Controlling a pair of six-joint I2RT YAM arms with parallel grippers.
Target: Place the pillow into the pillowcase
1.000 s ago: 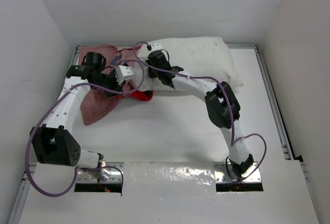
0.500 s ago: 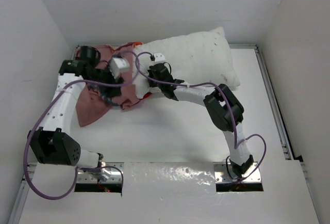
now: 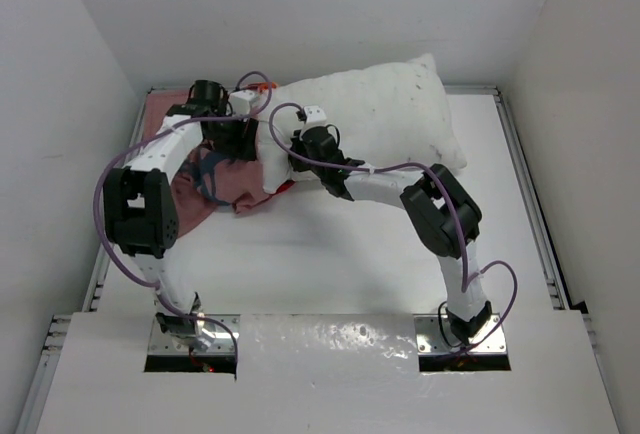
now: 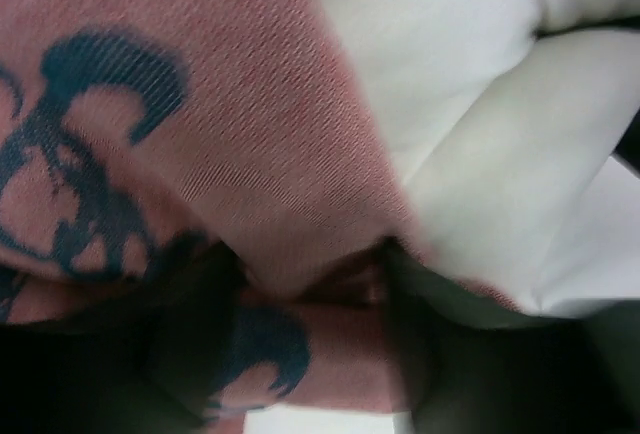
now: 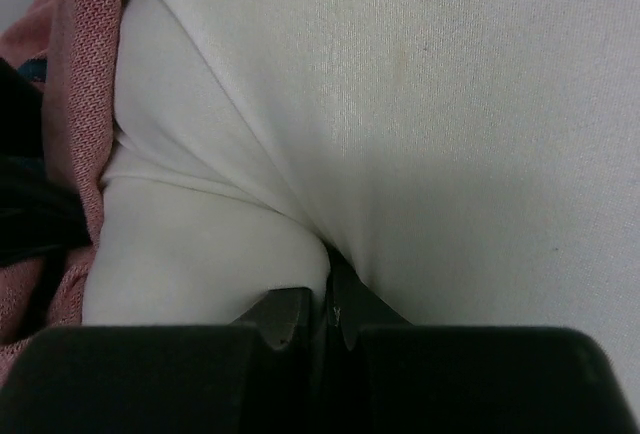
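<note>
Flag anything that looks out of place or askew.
The pillowcase lies crumpled, faded pink side showing, bunched at the left end of the pillow, which sits almost wholly outside it, skewed on the table.

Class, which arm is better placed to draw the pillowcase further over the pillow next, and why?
Left. The left gripper is open at the pillowcase, cloth lying between its fingers. The right gripper is shut on the pillow, so it is busy holding that.
</note>
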